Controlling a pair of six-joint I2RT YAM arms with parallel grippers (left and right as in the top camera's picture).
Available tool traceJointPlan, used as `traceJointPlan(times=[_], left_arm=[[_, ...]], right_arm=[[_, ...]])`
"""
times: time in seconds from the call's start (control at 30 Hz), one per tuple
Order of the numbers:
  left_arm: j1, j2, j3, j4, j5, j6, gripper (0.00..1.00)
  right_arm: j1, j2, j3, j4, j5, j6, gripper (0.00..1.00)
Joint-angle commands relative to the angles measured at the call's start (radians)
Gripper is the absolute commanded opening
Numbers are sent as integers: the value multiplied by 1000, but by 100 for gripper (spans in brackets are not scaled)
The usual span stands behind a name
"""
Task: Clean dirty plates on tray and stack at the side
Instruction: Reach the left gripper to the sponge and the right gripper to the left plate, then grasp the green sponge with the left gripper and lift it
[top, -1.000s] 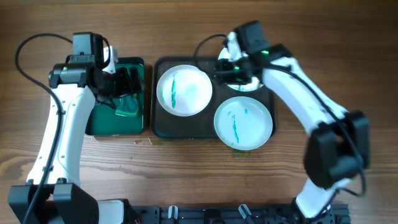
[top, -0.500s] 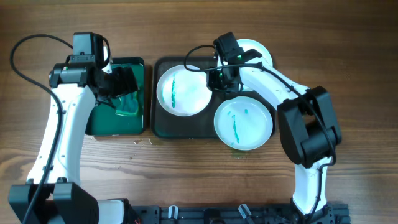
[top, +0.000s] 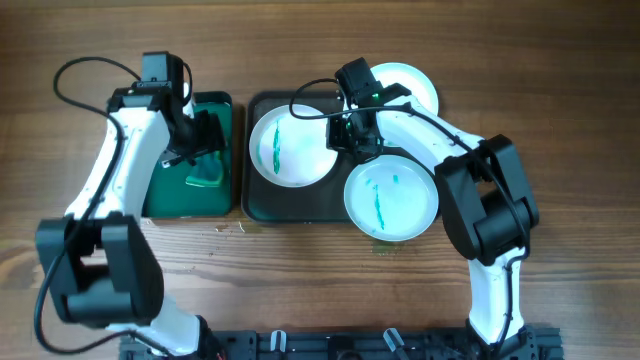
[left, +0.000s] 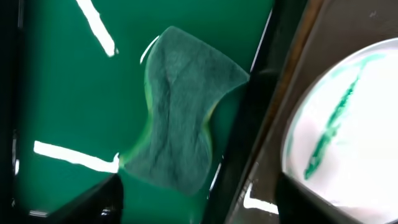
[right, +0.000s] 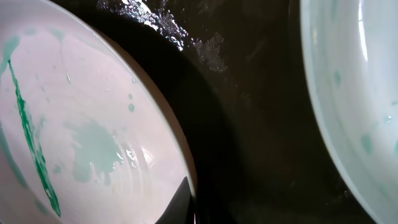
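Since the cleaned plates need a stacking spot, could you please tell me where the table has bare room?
Bare wood of the table lies right of the right arm and along the front, before both trays. The dark tray is crowded: three plates, with the right claw between them. The sponge lies in the green tray.

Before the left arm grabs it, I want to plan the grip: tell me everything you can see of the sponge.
The sponge is a green, wavy-sided pad, narrow at the waist, with a fuzzy darker top and a paler yellow-green edge. It lies flat on the floor of the small green tray, near the wall beside the dark tray. The open left gripper hangs above, not holding it.
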Motion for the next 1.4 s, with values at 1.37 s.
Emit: traceJointPlan(times=[1.37], left_arm=[[8, 247, 24, 80, -75, 333, 28]], right_arm=[[4, 42, 11, 5, 22, -26, 4]])
